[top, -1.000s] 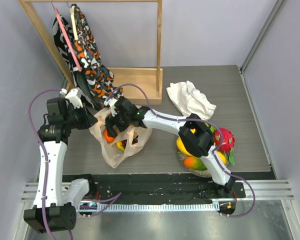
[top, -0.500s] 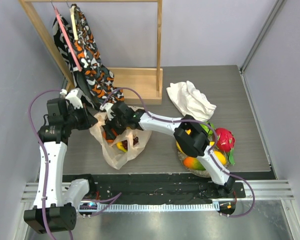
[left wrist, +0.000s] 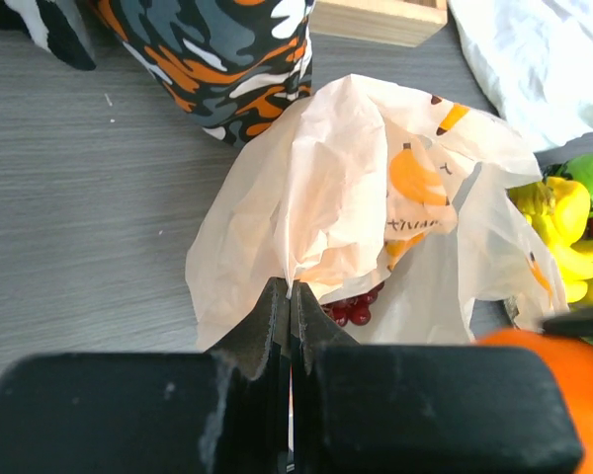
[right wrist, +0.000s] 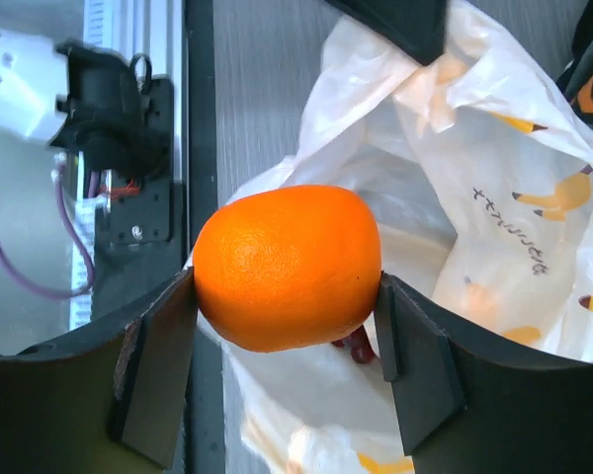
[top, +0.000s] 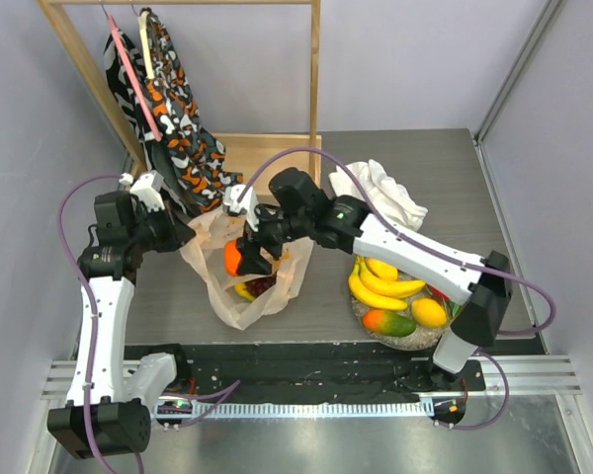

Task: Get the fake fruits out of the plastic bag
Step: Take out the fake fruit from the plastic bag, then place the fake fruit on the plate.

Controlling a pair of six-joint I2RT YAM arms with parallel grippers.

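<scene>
Peach translucent plastic bag (left wrist: pixel 346 188) pinched in left gripper (left wrist: pixel 290 306), one orange-black-white patterned fabric (left wrist: pixel 217 39) beyond, one glossy orange fruit (right wrist: pixel 287 257) clamped in right gripper (right wrist: pixel 285 291), dark grapes (left wrist: pixel 351 311) beneath

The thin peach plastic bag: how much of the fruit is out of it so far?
Already out: a yellow banana bunch, a red-green mango and a yellow round fruit, piled at the right. In hand: the right hand grips a glossy orange above the thin peach plastic bag, whose edge the left hand pinches. Left inside: dark red grapes and something yellow.
</scene>
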